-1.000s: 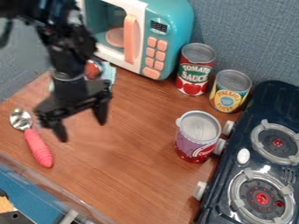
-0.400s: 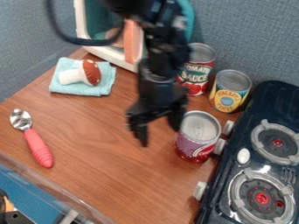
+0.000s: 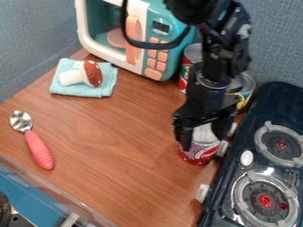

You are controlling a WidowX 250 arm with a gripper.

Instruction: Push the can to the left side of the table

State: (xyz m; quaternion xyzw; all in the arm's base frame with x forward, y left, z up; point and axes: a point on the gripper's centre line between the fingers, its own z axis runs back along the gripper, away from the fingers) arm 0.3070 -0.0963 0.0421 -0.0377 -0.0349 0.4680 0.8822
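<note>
Toy kitchen: small stove, microwave, cans

Lettering and digits, none fully legible.
Right of centre, the purple-and-red can bears pale lettering low on its front, partly covered. Near the top of the frame, the dark display on the toy microwave carries pale digits too small to tell. Toward the upper right, the red-labelled can and the yellow-labelled can are largely hidden, their wording unreadable.
</note>
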